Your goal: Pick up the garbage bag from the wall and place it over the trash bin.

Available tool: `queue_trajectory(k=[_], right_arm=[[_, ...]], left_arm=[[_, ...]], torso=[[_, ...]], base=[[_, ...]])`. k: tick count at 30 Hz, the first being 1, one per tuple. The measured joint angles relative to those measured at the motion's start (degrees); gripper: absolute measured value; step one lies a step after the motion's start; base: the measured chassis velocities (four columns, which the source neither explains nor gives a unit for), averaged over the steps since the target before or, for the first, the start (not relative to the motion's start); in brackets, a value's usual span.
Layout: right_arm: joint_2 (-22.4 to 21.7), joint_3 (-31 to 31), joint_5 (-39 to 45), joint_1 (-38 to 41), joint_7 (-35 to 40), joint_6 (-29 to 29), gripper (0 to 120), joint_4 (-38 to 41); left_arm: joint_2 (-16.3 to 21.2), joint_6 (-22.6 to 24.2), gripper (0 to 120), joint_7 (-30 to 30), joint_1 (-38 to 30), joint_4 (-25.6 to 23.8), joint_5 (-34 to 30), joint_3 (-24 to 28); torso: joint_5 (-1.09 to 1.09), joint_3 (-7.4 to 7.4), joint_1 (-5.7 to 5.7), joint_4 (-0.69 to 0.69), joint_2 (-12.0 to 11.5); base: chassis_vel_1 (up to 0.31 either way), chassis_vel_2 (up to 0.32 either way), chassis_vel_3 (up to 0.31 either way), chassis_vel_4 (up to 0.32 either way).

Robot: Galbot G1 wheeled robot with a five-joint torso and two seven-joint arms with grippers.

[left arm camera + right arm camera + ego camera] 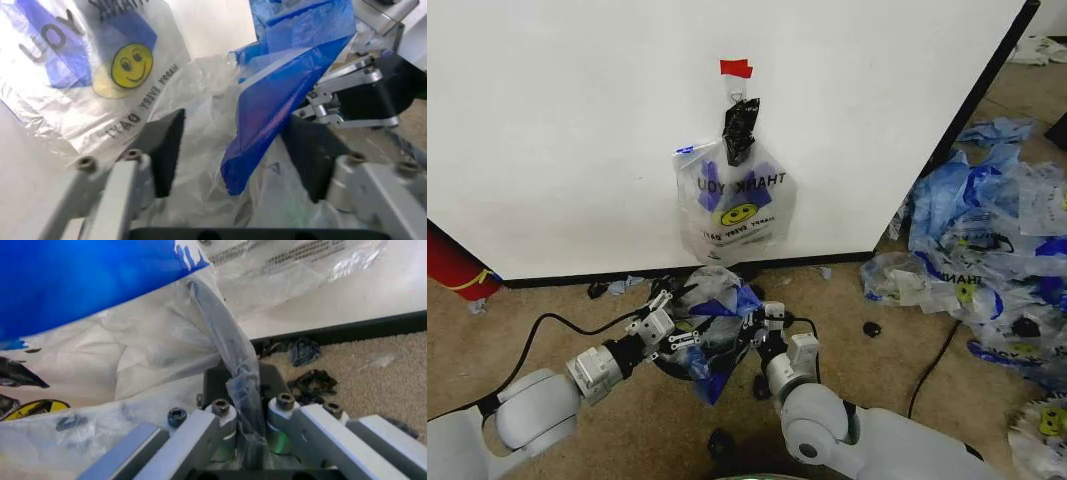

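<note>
My right gripper (248, 437) pinches the garbage bag (712, 310) rim tight between its jaws; my left gripper (230, 150) stands open around it. The bag spreads between both, directly above the trash bin (677, 365), at the wall's (577, 130) foot.

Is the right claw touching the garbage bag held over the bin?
Touching. The right wrist view shows the right claw shut on a bunched strip of the garbage bag, the film pinched between its fingers.
</note>
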Motion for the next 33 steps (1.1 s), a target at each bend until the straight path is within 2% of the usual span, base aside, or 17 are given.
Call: queue_trajectory(k=[10,11,15,22,33], right_arm=[[0.1,0.0,-0.8,-0.6,-0.2,0.1,0,-0.8],[0.1,0.0,-0.8,-0.6,-0.2,0.1,0,-0.8],[0.0,0.0,-1.0,-0.9,-0.3,0.1,0,-0.9],[-0.8,-0.7,-1.0,-1.8,-0.6,0.1,0,-0.5],[-5.8,-0.7,-3.0,-6.9,-3.7,1.2,0,2.0]], left_arm=[[0.1,-0.8,15,-0.4,0.0,0.2,-0.3,-0.1],[0.1,-0.8,15,-0.4,0.0,0.2,-0.3,-0.1],[0.4,-0.9,0,-0.5,-0.3,-0.1,-1.4,-0.2],[0.7,-0.9,0,-0.9,-0.6,-0.3,-2.4,-0.4],[1.2,-1.6,0,-1.3,-0.8,1.5,-3.1,-0.8]], torso=[[0.00,0.00,0.00,0.00,0.0],[0.00,0.00,0.00,0.00,0.0],[0.00,0.00,0.00,0.00,0.0],[0.00,0.00,0.00,0.00,0.0],[0.00,0.00,0.00,0.00,0.0]], base=[[0.000,0.000,0.000,0.000],[0.000,0.000,0.000,0.000],[0.000,0.000,0.000,0.000],[0.000,0.000,0.000,0.000],[0.000,0.000,0.000,0.000]])
